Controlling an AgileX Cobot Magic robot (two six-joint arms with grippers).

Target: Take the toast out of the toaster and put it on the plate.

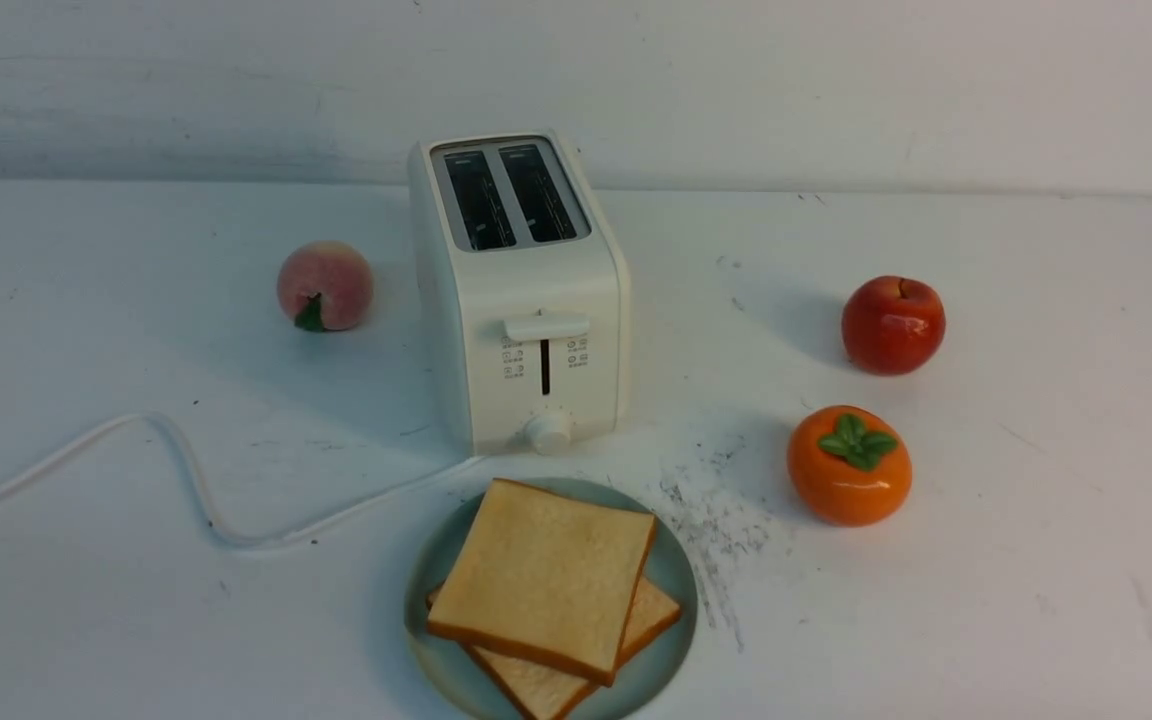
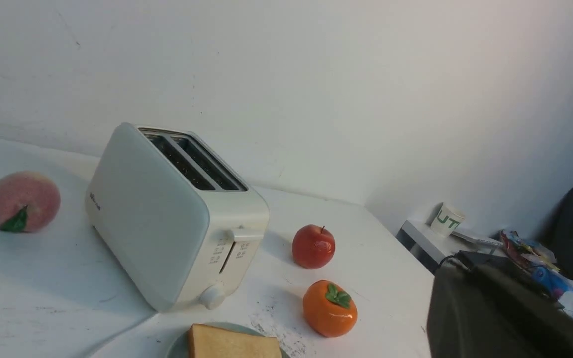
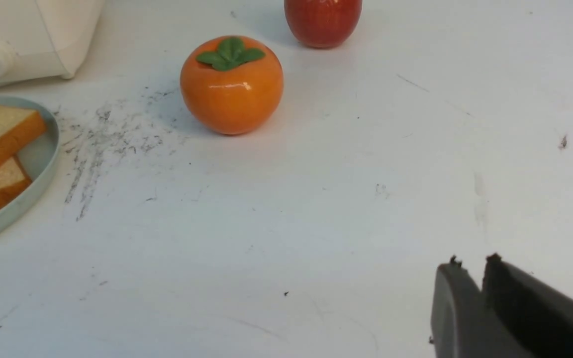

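The cream-white toaster stands upright at the middle of the table, lever up, and both its slots look empty. It also shows in the left wrist view and the right wrist view. Two slices of toast lie stacked on the pale blue-green plate in front of it. No gripper shows in the front view. My left gripper is a dark blurred mass with its jaws together, off to the toaster's right. My right gripper is slightly open and empty, low over bare table right of the plate.
A peach sits left of the toaster. A red apple and an orange persimmon sit to its right. The white cord snakes off left. A side table with a paper cup stands beyond the table's right edge.
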